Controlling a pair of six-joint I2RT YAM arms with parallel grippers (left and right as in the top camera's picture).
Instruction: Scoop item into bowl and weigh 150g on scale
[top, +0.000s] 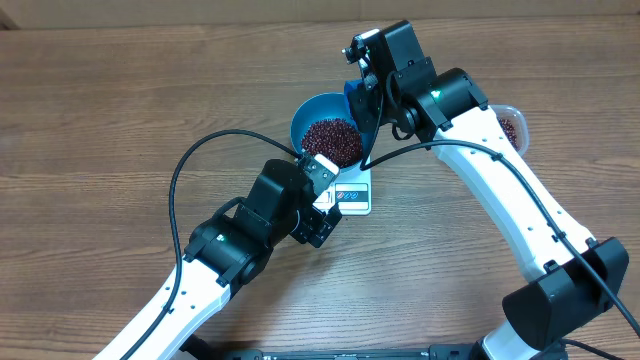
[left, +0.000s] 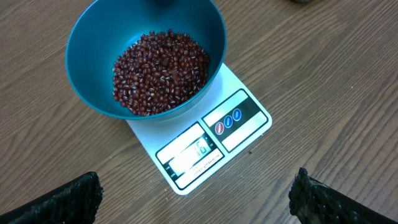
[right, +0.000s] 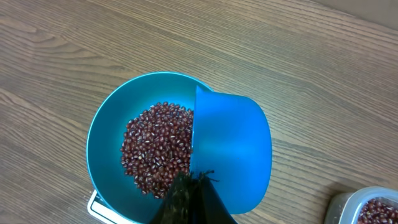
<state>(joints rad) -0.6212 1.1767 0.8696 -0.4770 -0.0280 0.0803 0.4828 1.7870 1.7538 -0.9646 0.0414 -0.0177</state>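
Note:
The glossy blue bowl (top: 308, 118) stands on the white scale (top: 358, 196) and holds a heap of dark red-brown beans (top: 333, 142). My right gripper (right: 196, 182) is shut on the handle of a small blue scoop (right: 233, 149). The scoop is tipped on its side over the bowl's right rim (right: 102, 134), next to the beans (right: 155, 146). My left gripper (left: 196, 199) hangs open above the front of the scale (left: 239, 118), with nothing held between its fingers (left: 68, 202). The scale's display is lit, but its digits are too blurred to read.
A clear plastic tub (top: 510, 125) with more beans stands to the right of the bowl, partly hidden behind the right arm; its corner (right: 367, 208) shows in the right wrist view. The table is brown wood.

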